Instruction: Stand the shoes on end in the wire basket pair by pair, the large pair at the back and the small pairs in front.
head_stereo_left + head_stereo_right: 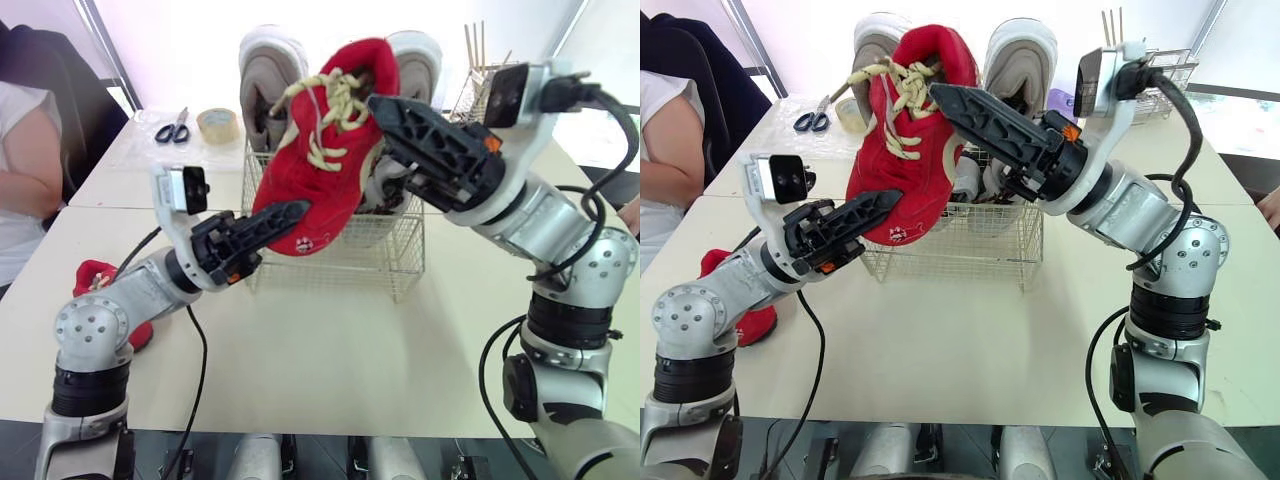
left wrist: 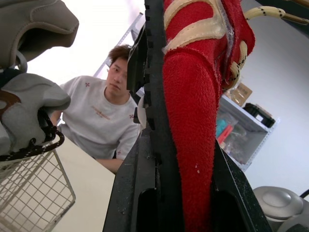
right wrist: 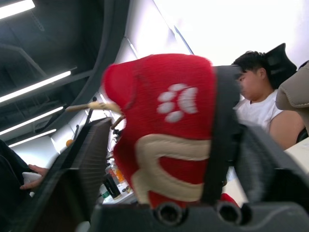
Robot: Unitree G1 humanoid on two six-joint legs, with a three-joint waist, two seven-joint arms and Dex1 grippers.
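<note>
**Red shoe held in the air by the left tool, short of the basket**

The small red suede shoe with cream laces (image 1: 320, 150) hangs clear of the pale worktop (image 1: 330, 360). It sits on the 6 o'clock side of the white wire basket (image 1: 380, 260) and is not yet inside it. It tilts, with its toe toward 7 o'clock and its heel and opening toward 1 o'clock, laces facing the robot.

The left tool (image 1: 287, 218) is clamped on the toe, and its wrist view shows red suede pressed between the two black fingers. The right tool (image 1: 385, 112) is closing across the heel, where the right wrist view shows a white paw print between its fingers. The right tool is probably about to take over the hold, so the shoe can be turned on end before it goes down.

The large pair of grey-white trainers (image 1: 265, 75) already stands upright at the basket's 12 o'clock side. That leaves the front strip for the small pairs, which suits the task's order.

The matching red shoe (image 1: 92, 275) lies on the worktop at about 8 o'clock from the basket, beside the left arm. It looks close enough to fetch next.

Blue-handled scissors (image 1: 175, 128) and a roll of tape (image 1: 217, 123) lie beyond at 11 o'clock, well apart from the work. A seated person in a white shirt (image 1: 25, 170) is at 9 o'clock.

The main risk is the dangling laces catching on the wire rim.
</note>
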